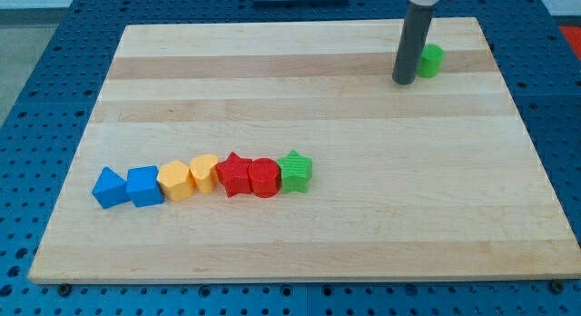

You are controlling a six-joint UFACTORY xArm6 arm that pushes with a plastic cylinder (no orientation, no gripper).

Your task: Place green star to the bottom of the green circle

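Note:
The green star (295,171) lies at the right end of a row of blocks low on the board. The green circle (430,60) sits near the view's top right, partly hidden by the rod. My tip (403,82) rests on the board just left of the green circle, close to it or touching. The star is far down and to the left of both.
The row runs left from the star: a red cylinder (263,178), a red star (235,174), a yellow heart (204,172), a yellow hexagon-like block (174,182), a blue cube (144,185) and a blue triangle-like block (110,188). The wooden board (309,107) lies on a blue perforated table.

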